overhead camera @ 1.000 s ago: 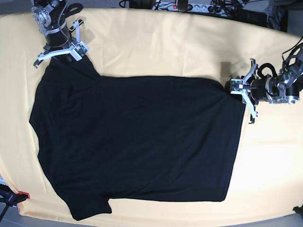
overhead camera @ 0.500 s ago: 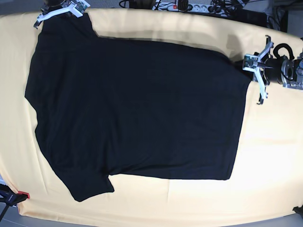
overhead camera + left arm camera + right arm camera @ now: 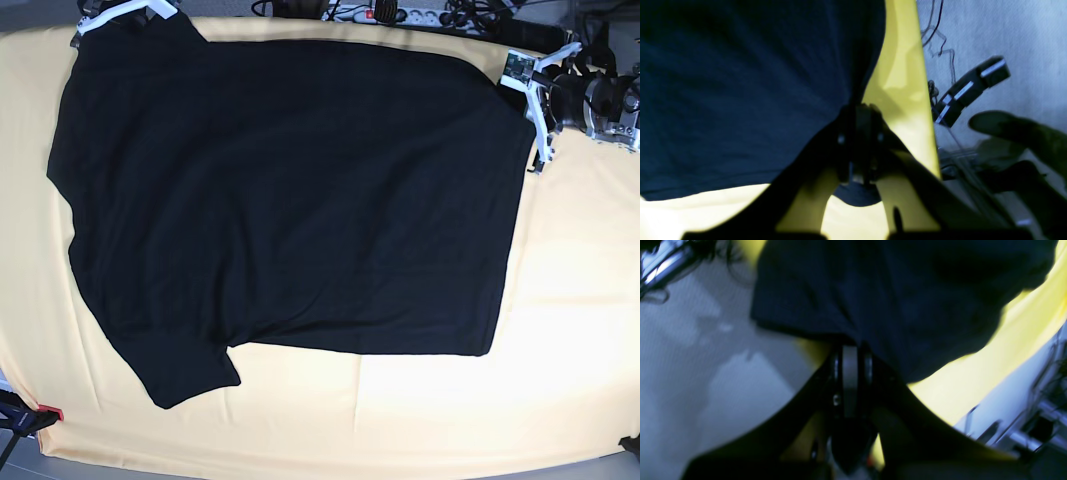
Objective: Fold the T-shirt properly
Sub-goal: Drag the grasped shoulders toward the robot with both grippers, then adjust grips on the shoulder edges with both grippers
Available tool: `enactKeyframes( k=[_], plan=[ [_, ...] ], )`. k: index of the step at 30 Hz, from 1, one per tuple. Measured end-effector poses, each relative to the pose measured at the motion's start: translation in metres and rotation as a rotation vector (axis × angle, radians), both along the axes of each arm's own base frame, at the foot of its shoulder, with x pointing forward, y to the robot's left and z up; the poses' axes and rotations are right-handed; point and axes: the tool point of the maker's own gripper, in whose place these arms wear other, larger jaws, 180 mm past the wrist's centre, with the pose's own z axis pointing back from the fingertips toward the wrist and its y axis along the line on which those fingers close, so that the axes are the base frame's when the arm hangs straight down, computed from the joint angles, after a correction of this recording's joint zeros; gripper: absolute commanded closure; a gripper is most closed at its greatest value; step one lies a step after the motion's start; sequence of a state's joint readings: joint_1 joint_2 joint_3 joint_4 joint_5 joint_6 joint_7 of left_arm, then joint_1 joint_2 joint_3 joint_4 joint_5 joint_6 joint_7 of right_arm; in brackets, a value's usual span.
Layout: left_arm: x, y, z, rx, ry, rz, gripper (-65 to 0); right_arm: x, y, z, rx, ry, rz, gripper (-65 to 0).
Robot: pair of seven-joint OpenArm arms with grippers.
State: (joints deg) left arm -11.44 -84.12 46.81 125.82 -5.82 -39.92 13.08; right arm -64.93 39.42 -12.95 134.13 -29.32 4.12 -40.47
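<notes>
From my base view I see the T-shirt (image 3: 290,190) spread plain black side up across the yellow table cloth (image 3: 580,330), its far edge drawn up to the table's back rim and one sleeve lying toward the near left. My left gripper (image 3: 532,95) sits at the shirt's far right corner; my right gripper (image 3: 125,12) is at the far left corner, mostly cut off by the frame. On the left wrist camera the jaws are pressed together on a pinch of the dark fabric (image 3: 740,93), which hangs ahead of them. On the right wrist camera the jaws are likewise clamped on the shirt's edge (image 3: 900,296), cloth bunched just beyond the tips
</notes>
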Motion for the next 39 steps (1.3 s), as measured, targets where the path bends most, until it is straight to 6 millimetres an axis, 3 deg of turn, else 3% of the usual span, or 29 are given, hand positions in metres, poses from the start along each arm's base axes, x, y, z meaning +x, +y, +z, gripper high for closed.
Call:
enactKeyframes(
  k=[5,10,13,16,20,29,34,39],
  plan=[
    [0.017,0.000,0.008,0.009,-0.078,-0.025,0.0,0.065,0.000,0.021,0.006,-0.183,0.109,0.0],
    [0.063,-0.002,0.012,0.006,-0.328,0.012,0.0,0.101,0.007,0.037,0.028,-0.269,0.191,0.0],
    [0.071,-0.024,0.014,-0.079,-0.361,0.041,0.0,0.121,0.002,0.052,-0.002,-0.339,0.228,0.0],
    [0.078,-0.039,0.014,-0.140,-0.385,0.067,0.0,0.132,0.004,0.060,-0.004,-0.377,0.262,0.0],
    [0.095,-0.039,0.000,-0.149,-0.402,0.131,0.0,0.142,0.017,0.061,0.104,-0.375,0.276,0.0],
    [0.130,-0.026,-0.033,-0.131,-0.444,0.262,0.0,0.179,-0.008,0.054,0.092,-0.397,0.201,0.0],
    [0.143,-0.032,-0.034,-0.171,-0.483,0.320,0.0,0.180,-0.007,0.049,0.108,-0.374,0.209,0.0],
    [0.154,-0.034,-0.028,-0.171,-0.570,0.308,0.0,0.187,-0.007,0.058,0.130,-0.434,0.183,0.0]
  ],
)
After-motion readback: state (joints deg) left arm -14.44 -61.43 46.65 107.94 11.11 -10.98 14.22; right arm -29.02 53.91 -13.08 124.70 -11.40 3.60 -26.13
